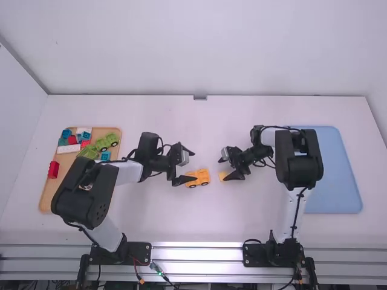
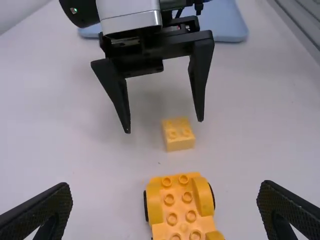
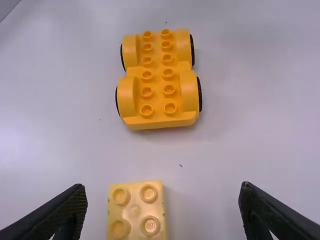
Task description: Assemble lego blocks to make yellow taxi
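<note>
Yellow vehicle base (image 3: 157, 80), glossy molded plastic: flat studded deck, rounded fenders, black-rimmed wheels at the sides, wheels down on the smooth matte white table (image 1: 151, 217), around mid-table. Hollow round studs run along the deck in two rows. Small square yellow block (image 3: 135, 210), plastic, paler in the right wrist view, straight walls, rounded edges, four round studs on top; sits studs up on the table, near the base but apart from it, on the right-arm side.

Left gripper (image 1: 193, 166): black, fingers spread wide, by the yellow base, on its left-arm side. Finger surfaces look finely ribbed in the left wrist view; base shows between them there.

Right gripper (image 1: 222, 170): black, hard angular fingers, also spread wide, at the small block. In the right wrist view the block shows between the fingers, nearer one of them, loose on the table.

Left side of table: flat tan tray (image 1: 45, 202), rounded corners, loose pile of plastic pieces at its far part: green wheeled pieces (image 1: 109, 142), white block (image 1: 68, 148), blue blocks (image 1: 105, 156), red ones too. One red block (image 1: 53, 170) lies at the tray's outer side. Right side: smooth light-blue tray (image 1: 335, 181), rounded corners, partly behind the right arm
</note>
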